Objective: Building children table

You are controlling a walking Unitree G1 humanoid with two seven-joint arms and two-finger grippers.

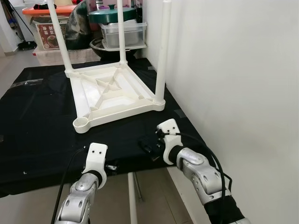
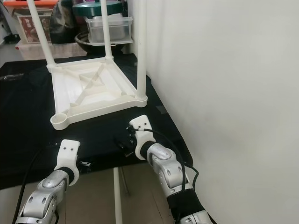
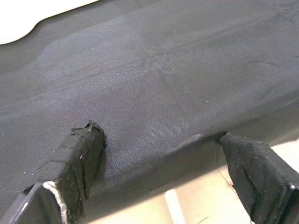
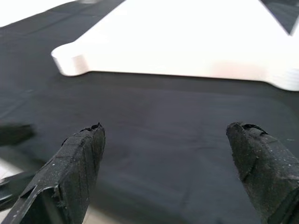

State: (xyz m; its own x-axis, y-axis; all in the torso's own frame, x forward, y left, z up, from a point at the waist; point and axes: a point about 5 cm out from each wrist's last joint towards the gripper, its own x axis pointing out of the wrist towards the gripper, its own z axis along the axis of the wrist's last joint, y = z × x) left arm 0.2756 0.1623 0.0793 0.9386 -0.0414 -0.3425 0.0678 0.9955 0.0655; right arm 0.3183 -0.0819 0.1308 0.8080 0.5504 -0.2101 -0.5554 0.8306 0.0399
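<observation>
the white children table (image 1: 112, 95) lies upside down on the black-covered surface (image 1: 37, 126), its ribbed underside facing up, at about 12 o'clock from the robot. three white legs (image 1: 161, 51) stand upright from three of its corners: one at the near corner toward 1 o'clock, one at the far corner toward 12, one at the far corner toward 11. the near corner toward 10 o'clock has only a round empty socket (image 1: 81, 123).

the left tool (image 3: 163, 177) hovers at the near edge of the surface, at about 7 o'clock from the children table and well apart from it. its two black fingers (image 3: 79, 161) are spread wide with nothing between them, one tip over the black cloth and the other just past the edge, where pale floor (image 1: 154, 200) shows below.

the right tool (image 4: 168, 158) sits over the black cloth at about 5 o'clock from the children table, near its front rim but not touching it. it is released too, fingers (image 4: 77, 161) wide apart and holding nothing, pointing toward the rim and the empty socket corner.

a thin white pole (image 1: 132, 200) shows under the near edge of the surface, between the two arms; what it belongs to cannot be told. a plain white wall (image 1: 233, 84) runs along 3 o'clock. beyond the surface, at 12 o'clock, are a clear plastic bin (image 1: 122, 33) with a green lid (image 1: 111, 14) behind it, and a box with an orange lid (image 1: 46, 10) toward 11.
</observation>
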